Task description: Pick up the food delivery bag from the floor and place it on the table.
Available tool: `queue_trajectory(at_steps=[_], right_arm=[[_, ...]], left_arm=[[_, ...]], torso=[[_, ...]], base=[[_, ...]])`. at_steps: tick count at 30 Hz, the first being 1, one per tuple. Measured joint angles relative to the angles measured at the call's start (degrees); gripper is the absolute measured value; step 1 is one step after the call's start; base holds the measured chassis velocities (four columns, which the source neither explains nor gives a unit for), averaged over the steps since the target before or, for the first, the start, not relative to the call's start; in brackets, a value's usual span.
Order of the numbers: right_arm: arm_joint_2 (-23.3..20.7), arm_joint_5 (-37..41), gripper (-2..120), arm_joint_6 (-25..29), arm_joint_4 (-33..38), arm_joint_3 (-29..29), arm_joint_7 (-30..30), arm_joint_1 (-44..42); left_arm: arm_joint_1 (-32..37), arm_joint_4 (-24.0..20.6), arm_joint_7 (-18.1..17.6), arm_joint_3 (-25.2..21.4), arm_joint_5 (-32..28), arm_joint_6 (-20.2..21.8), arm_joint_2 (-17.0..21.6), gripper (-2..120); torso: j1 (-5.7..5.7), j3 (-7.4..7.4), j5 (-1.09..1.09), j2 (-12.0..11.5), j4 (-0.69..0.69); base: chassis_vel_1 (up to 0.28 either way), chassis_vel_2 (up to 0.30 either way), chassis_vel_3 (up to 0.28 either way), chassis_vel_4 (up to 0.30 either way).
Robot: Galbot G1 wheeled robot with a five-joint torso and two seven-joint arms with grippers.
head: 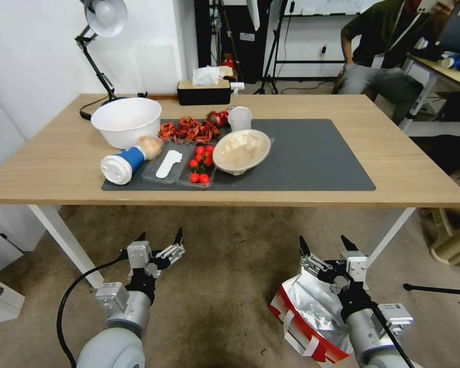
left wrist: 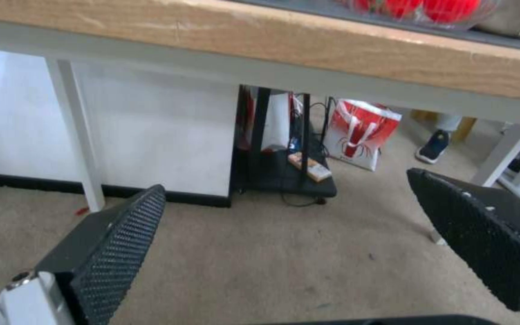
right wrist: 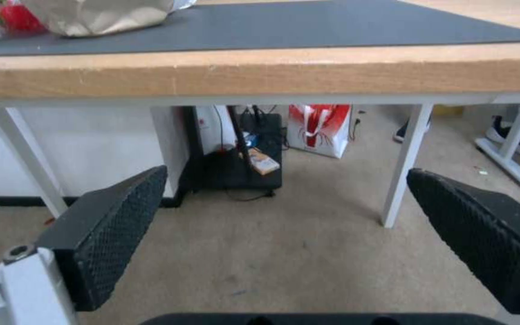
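Rough brownish-grey floor [head: 230, 286] with dark stains extends beneath the table [head: 61, 168], a long light-wood top on white legs. On the table lies a dark grey mat [head: 312, 153] bearing a white bowl [head: 126, 121], a blue-and-white cup [head: 121, 164] on its side, a clear tray [head: 181, 168] with cherry tomatoes [head: 201, 163], and a tilted beige bowl [head: 241, 151]. A black tissue box [head: 204, 93] and a desk lamp [head: 103, 20] stand near the far edge.

The food delivery bag [head: 304, 319] sits on the floor in front of the table's near edge, on the robot's right side. Its mouth is open, exposing silver foil lining; the red-and-white wall and white strap handles face the camera.

Right gripper [head: 328, 244]: the forearm rises from below, directly over the bag's open mouth, with the wrist pointing toward the table. Its fingers are spread wide and hold nothing. The right wrist view confirms both black textured pads [right wrist: 115, 225] set well apart, aimed under the table edge.

Left gripper [head: 159, 237]: held over bare floor, well apart from the bag, at a similar height and also pointing toward the table. Its fingers are likewise spread and empty, as the left wrist view shows.

A second red-and-white bag [left wrist: 362, 133] stands beyond the table's far side.
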Motion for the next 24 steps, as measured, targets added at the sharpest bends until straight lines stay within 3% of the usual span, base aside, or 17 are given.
queue_trajectory(at_steps=[24], right_arm=[[0.0,-0.2,100,0.0,-0.5,0.2,-0.1,0.1]], left_arm=[[0.2,0.8,0.3,-0.2,0.6,-0.9,-0.1,100]], torso=[[-1.93,-2.80,0.00,-4.7,0.00]], base=[[0.000,0.000,0.000,0.000]])
